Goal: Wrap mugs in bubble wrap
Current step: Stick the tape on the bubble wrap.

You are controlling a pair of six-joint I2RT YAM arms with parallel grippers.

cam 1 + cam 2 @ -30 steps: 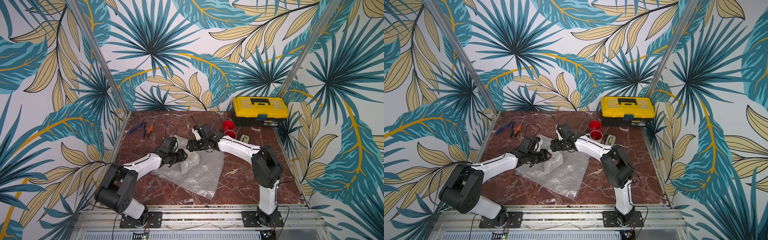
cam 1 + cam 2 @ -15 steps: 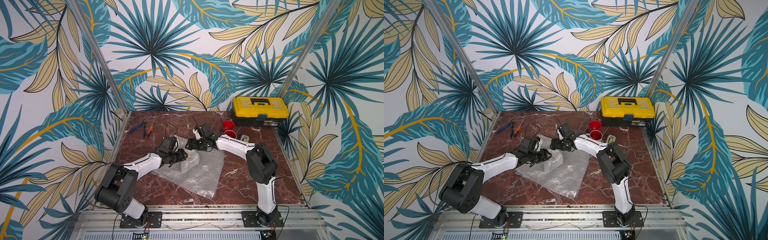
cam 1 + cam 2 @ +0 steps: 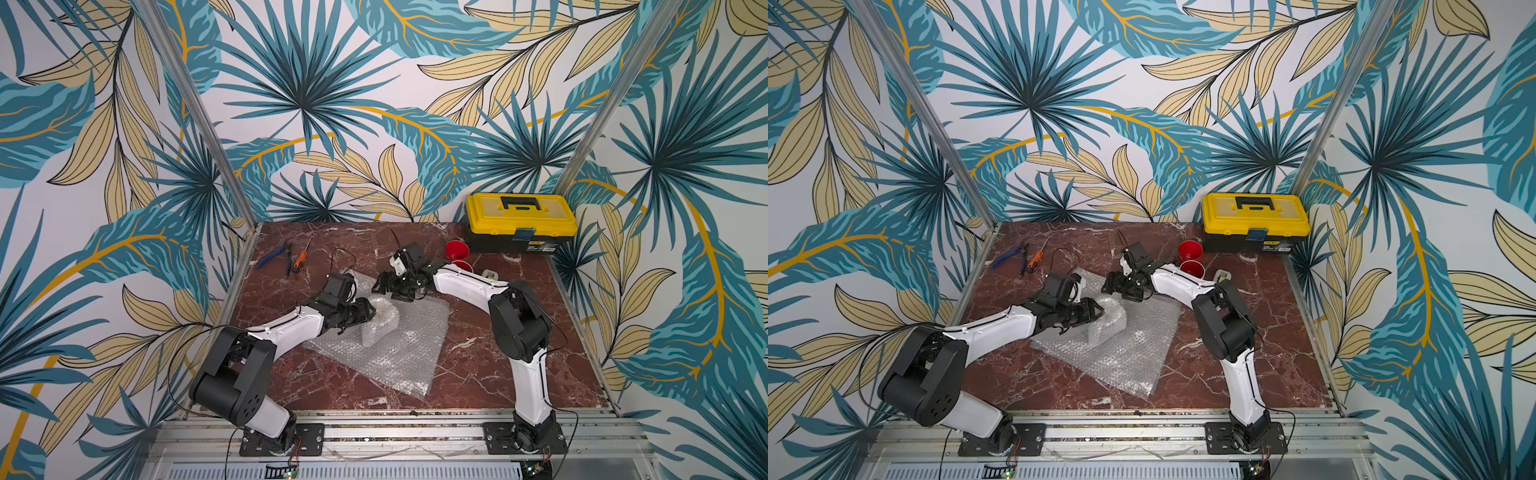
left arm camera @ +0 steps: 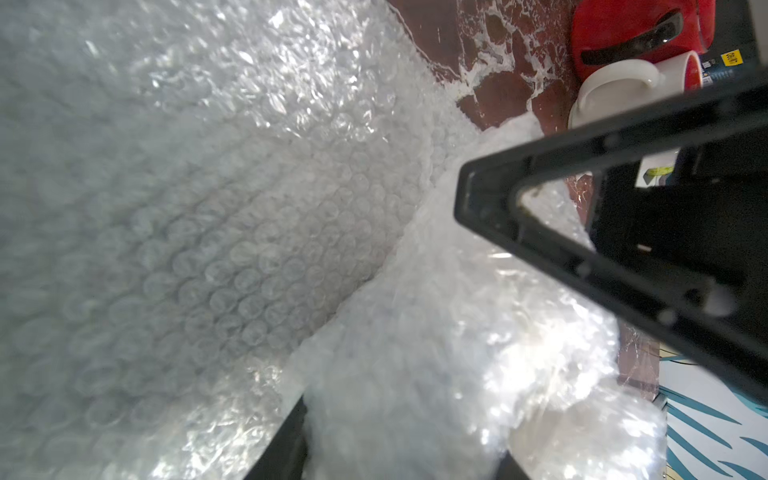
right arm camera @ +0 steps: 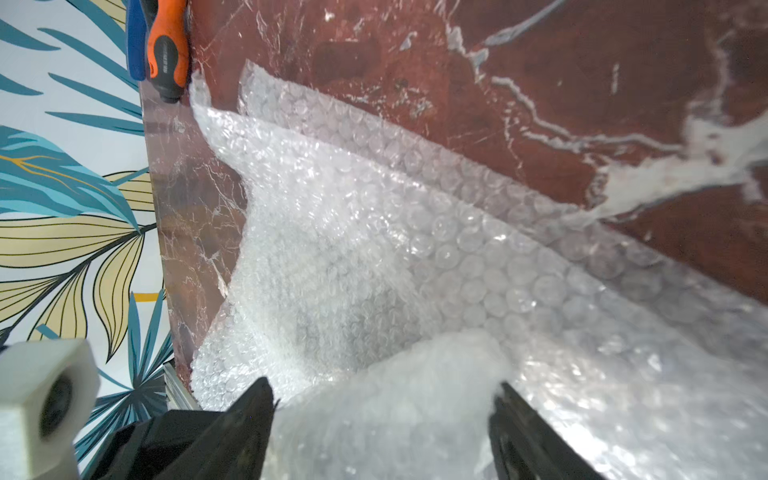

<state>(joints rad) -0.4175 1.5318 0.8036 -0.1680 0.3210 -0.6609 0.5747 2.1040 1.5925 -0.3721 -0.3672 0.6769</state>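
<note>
A bubble wrap (image 3: 399, 353) (image 3: 1129, 349) sheet lies mid-table, and part of it is rolled into a bundle (image 3: 380, 324) (image 3: 1108, 320). My left gripper (image 3: 368, 312) (image 3: 1096, 311) (image 4: 399, 453) is part open around the near end of that bundle. My right gripper (image 3: 386, 287) (image 3: 1113, 286) (image 5: 382, 399) stands wide at its far end, and the wrap presses against both fingers. What the bundle holds is hidden. An all-red mug (image 3: 457, 249) (image 3: 1190, 250) (image 4: 615, 25) and a white mug with red inside (image 3: 464, 266) (image 3: 1192, 269) (image 4: 615, 79) stand behind the right arm.
A yellow toolbox (image 3: 519, 224) (image 3: 1254, 220) sits at the back right, and a small grey tape dispenser (image 3: 490, 274) (image 3: 1223, 275) lies beside the mugs. Blue pliers (image 3: 272, 257) and an orange screwdriver (image 3: 300, 259) (image 5: 166, 50) lie at the back left. Walls enclose three sides.
The right arm's elbow has swung left while its gripper stayed at the bundle's far end. The left arm has not moved.
</note>
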